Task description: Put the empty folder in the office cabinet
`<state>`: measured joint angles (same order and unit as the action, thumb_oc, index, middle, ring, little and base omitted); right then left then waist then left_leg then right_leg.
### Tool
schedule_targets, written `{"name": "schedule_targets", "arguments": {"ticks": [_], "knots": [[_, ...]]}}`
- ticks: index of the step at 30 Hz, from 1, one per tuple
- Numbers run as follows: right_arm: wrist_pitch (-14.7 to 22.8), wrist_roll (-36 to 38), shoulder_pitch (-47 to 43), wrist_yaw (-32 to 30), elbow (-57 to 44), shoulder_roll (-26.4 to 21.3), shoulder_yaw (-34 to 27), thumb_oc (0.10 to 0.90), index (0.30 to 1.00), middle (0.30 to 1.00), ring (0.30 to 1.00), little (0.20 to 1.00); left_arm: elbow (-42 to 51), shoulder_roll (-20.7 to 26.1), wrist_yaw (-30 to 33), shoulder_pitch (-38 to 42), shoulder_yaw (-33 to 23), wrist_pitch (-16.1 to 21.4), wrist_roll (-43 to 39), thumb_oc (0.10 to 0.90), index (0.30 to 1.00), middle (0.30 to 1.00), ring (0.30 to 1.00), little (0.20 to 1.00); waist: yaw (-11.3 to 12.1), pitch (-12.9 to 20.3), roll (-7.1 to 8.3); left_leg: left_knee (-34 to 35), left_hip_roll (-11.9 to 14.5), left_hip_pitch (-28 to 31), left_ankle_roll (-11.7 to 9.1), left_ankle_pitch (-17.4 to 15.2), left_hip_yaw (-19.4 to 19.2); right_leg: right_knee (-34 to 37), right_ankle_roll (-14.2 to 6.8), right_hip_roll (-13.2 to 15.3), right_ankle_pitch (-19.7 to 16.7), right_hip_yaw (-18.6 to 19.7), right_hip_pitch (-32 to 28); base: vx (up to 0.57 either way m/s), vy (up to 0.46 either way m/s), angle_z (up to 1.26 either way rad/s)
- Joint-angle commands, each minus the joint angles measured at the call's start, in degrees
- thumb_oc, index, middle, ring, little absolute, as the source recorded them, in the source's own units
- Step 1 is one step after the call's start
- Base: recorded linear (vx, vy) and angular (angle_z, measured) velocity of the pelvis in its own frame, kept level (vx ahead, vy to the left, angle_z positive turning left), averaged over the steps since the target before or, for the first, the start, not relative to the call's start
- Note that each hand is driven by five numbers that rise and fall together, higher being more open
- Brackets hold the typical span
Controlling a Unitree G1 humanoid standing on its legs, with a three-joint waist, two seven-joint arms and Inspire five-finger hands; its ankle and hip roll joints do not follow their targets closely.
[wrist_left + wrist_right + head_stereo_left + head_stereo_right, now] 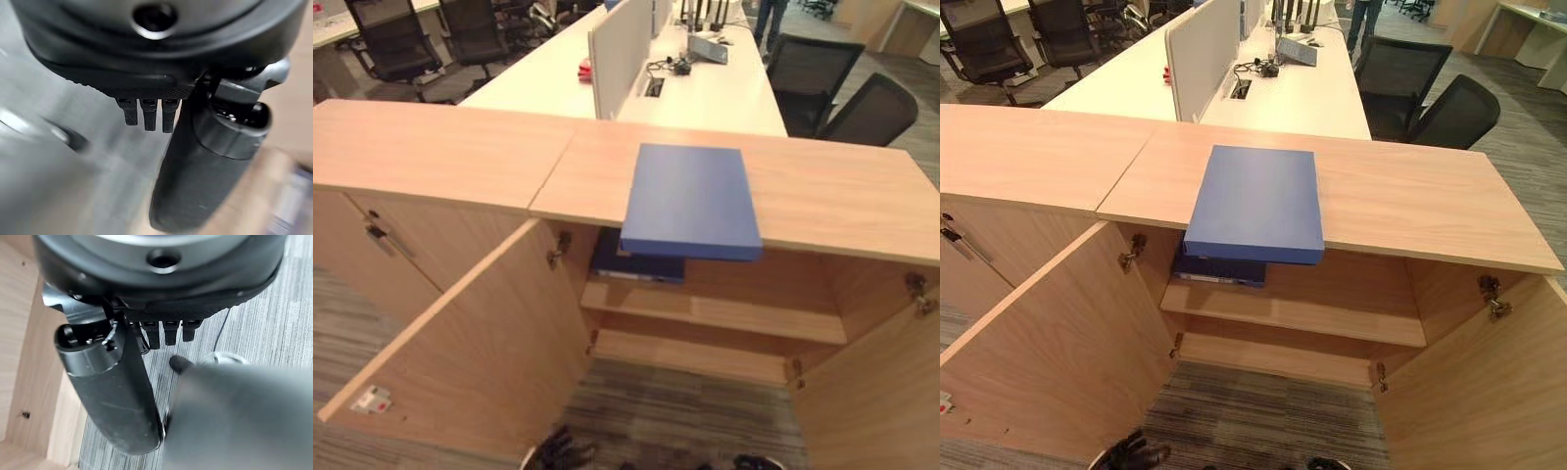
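Left robot hand (205,161) and right robot hand (117,391) hang low at 6 o'clock, fingers relaxed, empty; folder (690,201) overhangs cabinet (842,201) top edge at 12, easy to grasp

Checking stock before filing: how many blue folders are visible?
2: a flat blue folder overhanging the wooden cabinet top; a darker blue folder on the upper shelf beneath. Others may be hidden.

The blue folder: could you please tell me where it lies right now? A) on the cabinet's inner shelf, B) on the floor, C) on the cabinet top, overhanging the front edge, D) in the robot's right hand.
C: the blue folder lies flat on the cabinet top, its near end jutting past the front edge above the open compartment.
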<state>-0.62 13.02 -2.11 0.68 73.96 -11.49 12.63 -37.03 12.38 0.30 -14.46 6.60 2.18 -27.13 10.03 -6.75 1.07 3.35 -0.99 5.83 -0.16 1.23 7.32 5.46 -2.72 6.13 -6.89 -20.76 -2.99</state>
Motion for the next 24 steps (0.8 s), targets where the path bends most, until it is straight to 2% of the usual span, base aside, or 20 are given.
{"name": "schedule_targets", "arguments": {"ticks": [1,5,6,8,12,14,16,19,24], "knots": [[0.19,-1.41,-0.75,-0.95,-0.24,-2.75,1.89,0.8,0.9,0.9,0.9,0.9,5.03,2.11,-0.55,3.17,-1.87,3.33,-3.69,0.8,0.9,0.9,0.9,0.9,1.14,1.04,0.65,1.55,0.99,-2.28,-2.28,-0.92,2.59,-1.22,-4.83,3.06,4.96,0.4,-2.73,0.06,-0.063,0.03],[-0.31,-2.59,-0.6,-1.05,-0.36,-2.62,1.77,0.8,0.9,0.9,0.9,0.9,18.65,4.05,-0.65,0.56,-3.42,3.54,-2.95,0.8,0.9,0.9,0.9,0.9,1.24,1.41,0.4,1.65,1.64,-1.51,-2.73,-1.31,2.84,-0.46,-4.57,2.55,5.58,0.39,-4.0,0.05,-0.034,0.0],[-0.51,-2.87,-0.24,-0.94,-0.3,-2.46,1.78,0.8,0.9,0.9,0.9,0.9,24.44,4.74,-0.35,-0.27,-4.74,4.03,-2.22,0.8,0.9,0.9,0.9,0.9,1.33,1.53,0.28,1.65,1.85,-1.12,-2.83,-1.36,2.84,-0.46,-4.39,2.27,6.03,0.45,-4.37,0.0,0.0,0.0],[-0.59,-2.92,-0.01,-0.93,-0.41,-2.27,1.84,0.8,0.9,0.9,0.9,0.9,27.81,5.41,0.2,-0.74,-5.87,4.27,-0.92,0.8,0.9,0.9,0.9,0.9,1.39,1.58,0.3,1.65,1.89,-0.9,-2.87,-1.45,2.8,-0.46,-4.34,2.17,6.16,0.41,-4.57,0.01,-0.008,0.02],[-0.5,-2.97,0.68,-1.07,-0.53,-0.98,1.94,0.8,0.9,0.9,0.9,0.9,41.78,7.08,3.68,-1.6,-12.34,7.04,5.98,0.8,0.9,0.9,0.9,0.9,1.97,1.72,0.57,1.65,2.01,-0.15,-3.13,-1.99,3.0,-0.46,-4.12,1.99,6.63,0.36,-5.22,0.03,-0.019,0.01],[-0.08,-2.79,1.08,-1.12,-0.62,-0.02,2.69,0.8,0.9,0.9,0.9,0.9,49.0,7.96,7.46,-0.95,-16.69,9.35,11.63,0.8,0.9,0.9,0.9,0.9,2.19,1.63,0.89,1.65,2.06,0.41,-3.36,-2.57,2.85,-0.46,-3.96,1.75,6.98,0.54,-5.71,0.0,0.0,0.0],[0.26,-2.75,1.63,-1.29,-0.72,0.55,3.38,0.8,0.9,0.9,0.9,0.9,52.38,7.84,11.6,0.1,-19.74,10.88,15.79,0.8,0.9,0.9,0.9,0.9,2.34,1.78,1.2,1.65,2.1,0.46,-3.47,-2.81,2.83,-0.46,-3.98,1.64,7.2,0.5,-5.8,0.0,0.0,0.0],[0.57,-2.37,2.09,-1.81,-0.46,1.48,4.14,0.8,0.9,0.9,0.9,0.9,55.99,8.52,19.12,1.54,-24.82,10.8,25.66,0.8,0.9,0.9,0.9,0.9,2.57,1.81,1.61,1.65,2.19,0.83,-3.68,-3.19,2.68,-0.46,-3.97,1.58,7.51,0.36,-6.22,0.01,-0.011,0.0],[0.55,-2.47,1.42,-2.23,0.07,1.87,5.18,0.8,0.9,0.9,0.9,0.9,59.55,13.47,22.97,5.62,-26.7,10.19,35.71,0.8,0.9,0.9,0.9,0.9,2.45,2.32,1.78,1.65,2.31,1.38,-3.89,-3.52,2.39,-0.46,-4.1,1.6,7.6,0.49,-6.66,0.0,0.0,0.0]]}}
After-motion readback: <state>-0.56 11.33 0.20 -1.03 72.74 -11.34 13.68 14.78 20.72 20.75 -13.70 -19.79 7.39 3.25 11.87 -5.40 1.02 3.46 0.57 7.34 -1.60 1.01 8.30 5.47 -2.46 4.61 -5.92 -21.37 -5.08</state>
